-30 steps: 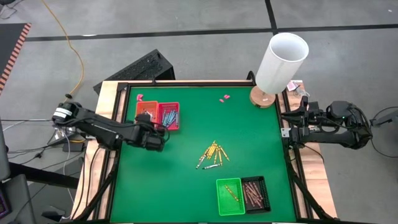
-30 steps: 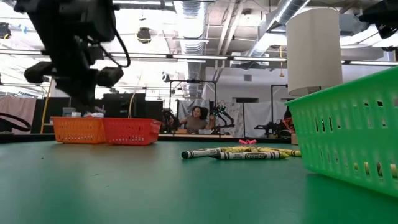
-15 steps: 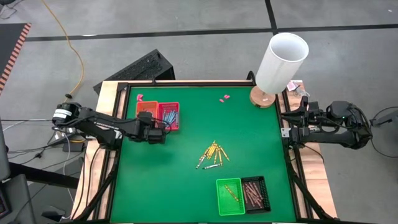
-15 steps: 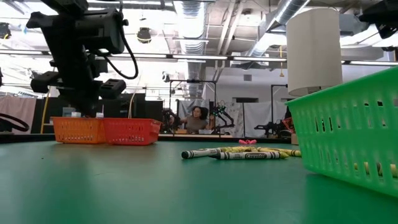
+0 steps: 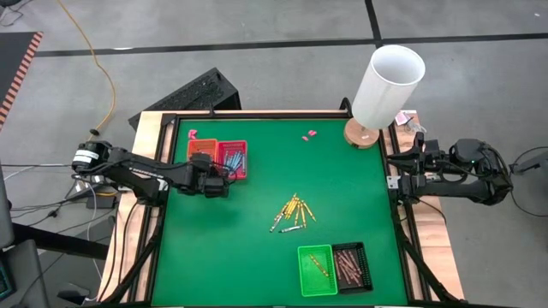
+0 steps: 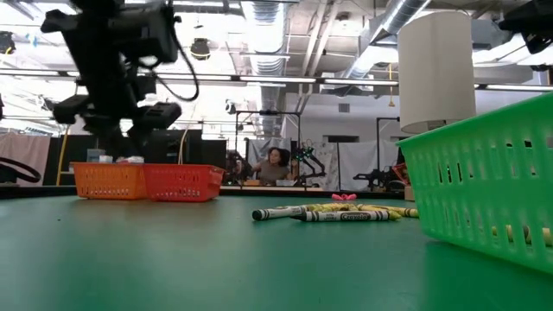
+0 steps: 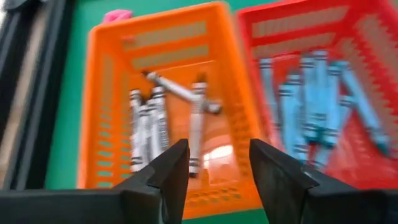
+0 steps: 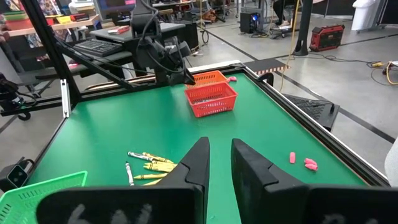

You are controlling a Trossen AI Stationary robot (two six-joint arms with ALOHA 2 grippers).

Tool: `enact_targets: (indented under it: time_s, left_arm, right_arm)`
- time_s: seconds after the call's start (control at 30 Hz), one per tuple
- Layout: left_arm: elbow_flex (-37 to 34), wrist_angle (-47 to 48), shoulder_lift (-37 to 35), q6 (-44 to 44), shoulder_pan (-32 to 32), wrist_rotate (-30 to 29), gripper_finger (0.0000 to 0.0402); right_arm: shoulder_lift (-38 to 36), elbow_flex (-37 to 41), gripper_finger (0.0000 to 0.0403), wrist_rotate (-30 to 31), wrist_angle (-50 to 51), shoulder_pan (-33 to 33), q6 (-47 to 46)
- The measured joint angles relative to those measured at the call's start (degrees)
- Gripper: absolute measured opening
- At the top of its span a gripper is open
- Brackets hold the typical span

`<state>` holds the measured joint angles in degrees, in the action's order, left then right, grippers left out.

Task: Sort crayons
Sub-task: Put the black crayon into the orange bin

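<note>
While the left pincer (image 7: 214, 180) hangs over the small orange plastic mesh tray (image 7: 112, 106) at the rear left of the green felt worktop (image 5: 257, 248), its two dark fingers stand spread with nothing between them. A grey-wrapped crayon (image 7: 196, 134) lies straight beneath the gap, resting among the other grey crayons in that tray. The step in hand looks like a drop-off into the orange tray, so doing it well now means lifting straight up first, not sweeping sideways. That way the fingers clear the tray's low wall and do not drag it against the neighbouring red plastic mesh tray (image 7: 323, 81), which holds the blue crayons (image 7: 311, 106) and sits touching the orange one.

A loose heap of yellow and dark crayons (image 5: 294, 211) waits near the middle of the worktop, well apart from both pairs of trays. For the next pick, I judge it wise to take one from the edge of the heap, where a single stick lies free, and to close across its thin width. The bright green plastic tray (image 5: 317, 269) and the black plastic tray (image 5: 351, 265) at the front edge already hold a few yellow and brown-red sticks.

Parked off the right rim of the worktop, the right pincer (image 8: 219, 163) sits idle beside the tall white cylinder on its round wooden base (image 5: 387, 84); its fingers are only narrowly parted and empty.
</note>
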<state>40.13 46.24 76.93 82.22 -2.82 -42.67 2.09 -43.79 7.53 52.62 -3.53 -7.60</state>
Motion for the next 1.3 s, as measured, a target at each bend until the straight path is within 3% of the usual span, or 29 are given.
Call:
enact_targets:
  time_s: [0.3, 0.6, 0.8, 1.03, 1.3]
  left_arm:
    - [9.57, -6.38, -0.24, -16.94, -3.49, 0.56, 0.0163]
    - [12.44, -37.9, 0.38, -39.63, -12.03, 3.82, 0.0164]
    - [12.46, -53.01, 6.55, -50.6, -18.02, 2.25, 0.0164]
    - [13.06, -69.28, 17.68, -55.03, -22.22, 4.09, 0.0164]
    - [18.92, -68.72, 28.03, -54.49, -24.3, 1.53, 0.016]
  right_arm:
    - [0.0, 0.0, 0.0068, 0.0, 0.01, 0.02, 0.0]
    - [0.0, 0.0, 0.0068, -0.02, 0.02, 0.02, 0.0]
    - [0.0, 0.01, 0.0068, 0.0, 0.06, 0.0, 0.0]
    - [0.0, 0.02, 0.0068, 0.0, 0.03, 0.0, 0.0]
    - [0.0, 0.02, 0.0068, 0.0, 0.04, 0.0, 0.0]
